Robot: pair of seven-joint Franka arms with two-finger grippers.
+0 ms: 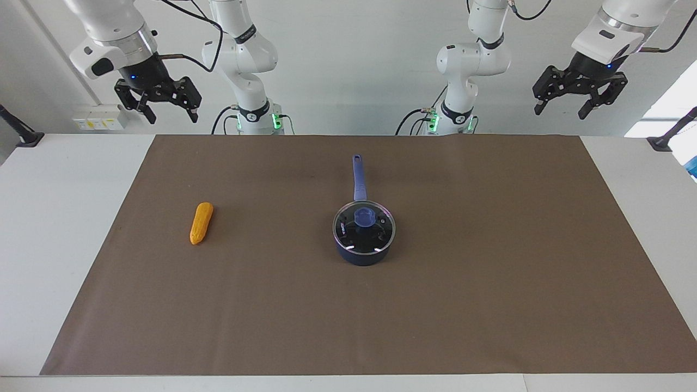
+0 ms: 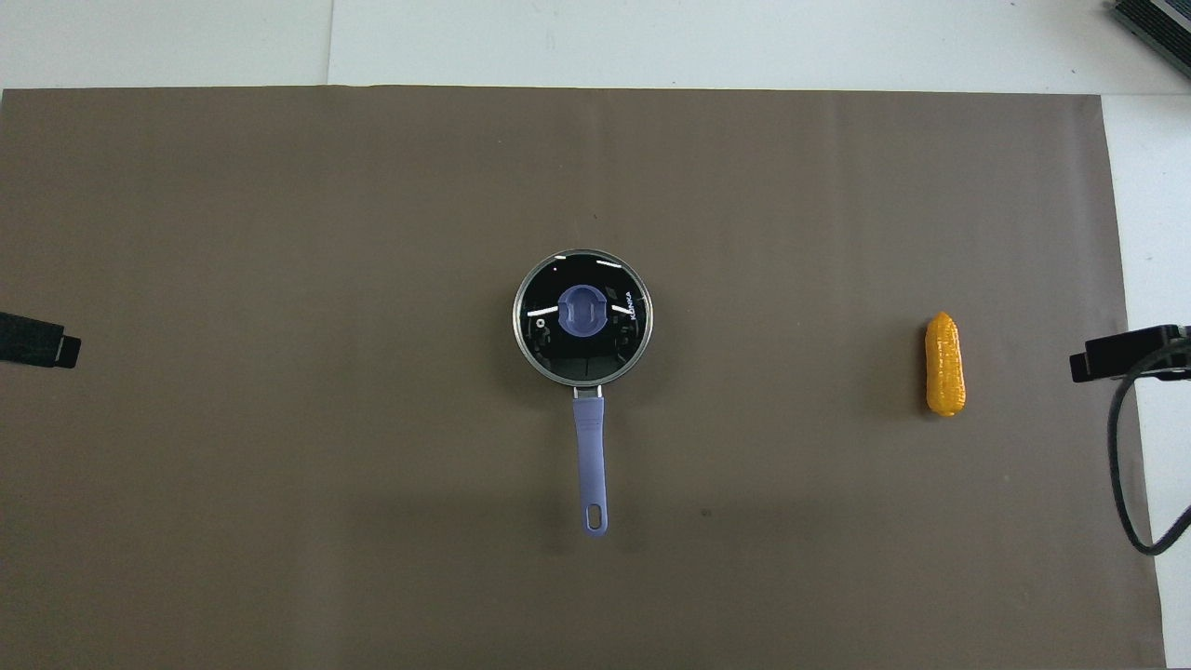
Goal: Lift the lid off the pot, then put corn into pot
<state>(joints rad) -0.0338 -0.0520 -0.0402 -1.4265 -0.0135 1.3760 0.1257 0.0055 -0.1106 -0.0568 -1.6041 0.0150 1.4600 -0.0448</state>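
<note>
The lid (image 1: 364, 227) sits square on the pot (image 1: 363, 255), blue knob (image 1: 364, 216) up, so nothing of my task is done yet.

Going from my end of the table outward: both my grippers hang high, off the brown mat (image 1: 490, 305) and touching nothing. My right gripper (image 1: 169, 112) is up over the table edge at the right arm's end, fingers spread. My left gripper (image 1: 561, 108) is up over the table edge at the left arm's end, fingers spread too.

Next comes the pot's handle (image 1: 359, 178), pointing straight back at me, then the pot itself in the middle of the mat. The corn (image 1: 201, 222) lies flat on the mat toward my right arm's end, well apart from the pot and about level with it.

What worries me:
- The knob is small and rounded. If I close off-centre, I judge the lid will tip and slide from my fingers.
- The lid is glass; a drop back onto the rim could knock the light pot askew.
- Coming in low, I could clip the handle and spin the pot.
- The corn tapers, so a pinch near the tip may squirt it away.
- If the lid is set down near the corn, it blocks my right arm's reach.
</note>
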